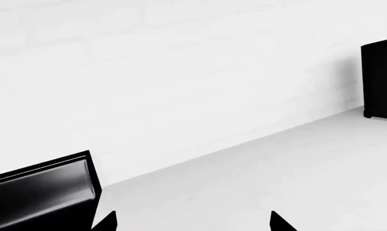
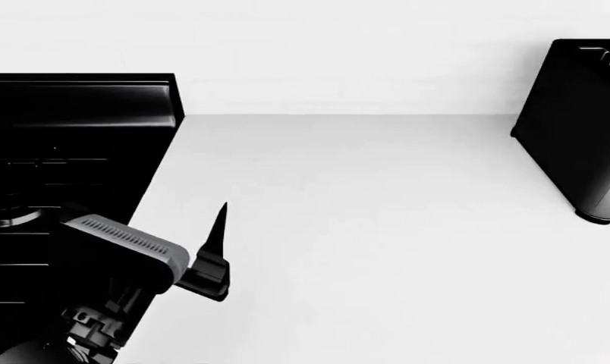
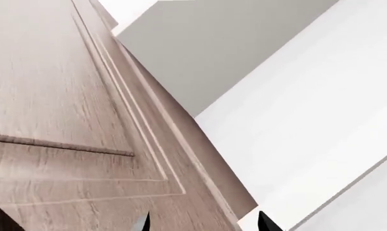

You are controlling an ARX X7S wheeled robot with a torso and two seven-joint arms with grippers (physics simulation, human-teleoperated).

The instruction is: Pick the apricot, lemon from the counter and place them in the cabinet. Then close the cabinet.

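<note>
Neither the apricot nor the lemon shows in any view. The white counter (image 2: 366, 227) spreads out in front of me. My left gripper (image 2: 220, 227) hovers over the counter's left part, beside the stove; in the left wrist view that gripper (image 1: 195, 224) is open, with only bare counter (image 1: 264, 178) between its fingertips. My right gripper (image 3: 205, 225) is out of the head view. In the right wrist view it is open and empty, close to the cabinet's pale wooden panelled door (image 3: 65, 106).
A black stove (image 2: 72, 144) borders the counter on the left, and its raised edge (image 1: 45, 192) lies close to the left gripper. A black box-shaped appliance (image 2: 583, 129) stands at the back right. A white wall (image 2: 335, 53) closes off the back.
</note>
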